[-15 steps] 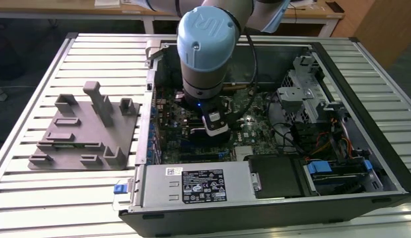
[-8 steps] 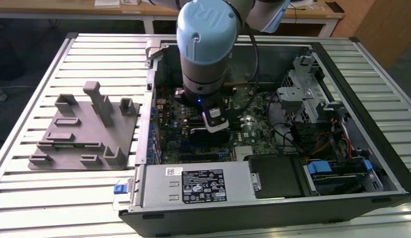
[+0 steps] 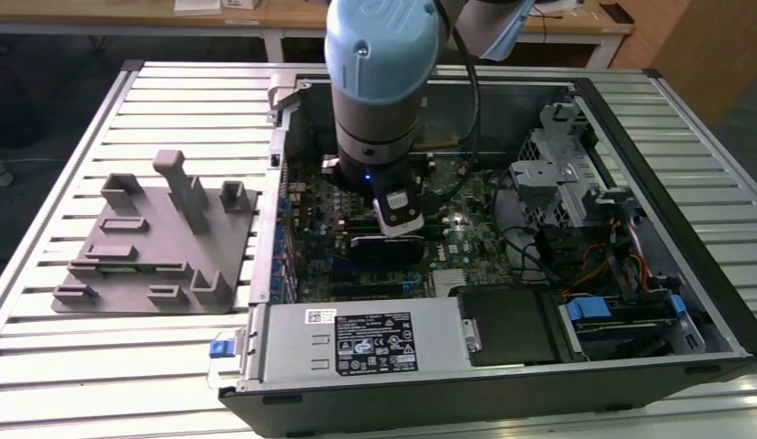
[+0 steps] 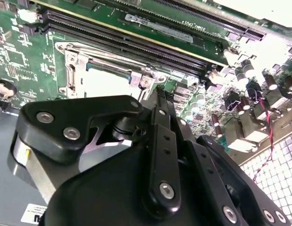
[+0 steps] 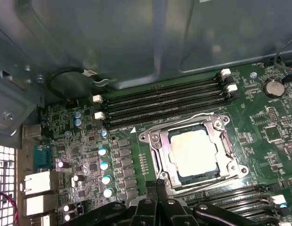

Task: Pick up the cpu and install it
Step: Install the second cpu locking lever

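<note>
In the exterior view, an open computer case lies on a slatted metal counter, and the arm reaches down into it over the motherboard. The hand hangs low above the board, near the middle of the case. A grey plastic fixture with upright posts stands on the counter just beside the case, on the exterior view's left. A power supply and a black drive bay fill the case's near edge.

In the second wrist view, the hand's black fingers are pressed together, tips meeting with nothing between them. The cpu sits in its socket on the motherboard, just beyond the fingertips, its pale top framed by the metal bracket. Memory slots run along the far side of the socket.

In the first wrist view, the cpu lies flat and square inside the socket frame, silvery-white with a thin rim. The closed hand sits just beside the socket's edge, apart from the chip. Memory slots lie on the socket's other side, and a row of capacitors stands nearby.
</note>
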You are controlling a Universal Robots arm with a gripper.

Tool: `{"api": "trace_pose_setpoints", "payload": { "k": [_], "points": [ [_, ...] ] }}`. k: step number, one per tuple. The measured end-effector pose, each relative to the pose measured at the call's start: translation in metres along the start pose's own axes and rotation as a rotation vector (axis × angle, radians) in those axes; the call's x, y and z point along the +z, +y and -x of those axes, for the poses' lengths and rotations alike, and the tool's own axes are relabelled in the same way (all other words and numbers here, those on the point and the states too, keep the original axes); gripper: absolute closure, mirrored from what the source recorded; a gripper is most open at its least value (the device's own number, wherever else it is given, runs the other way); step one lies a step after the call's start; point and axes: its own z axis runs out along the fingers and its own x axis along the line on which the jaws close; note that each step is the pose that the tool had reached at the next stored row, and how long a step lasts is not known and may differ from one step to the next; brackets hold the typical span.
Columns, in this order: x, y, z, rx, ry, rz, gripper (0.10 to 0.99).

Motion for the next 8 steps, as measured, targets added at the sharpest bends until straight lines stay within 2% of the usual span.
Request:
{"api": "trace_pose_setpoints", "payload": {
  "k": [8],
  "points": [
    [-0.0001, 0.0003, 0.0010, 0.000, -0.0016, -0.007, 0.980]
  ]
}}
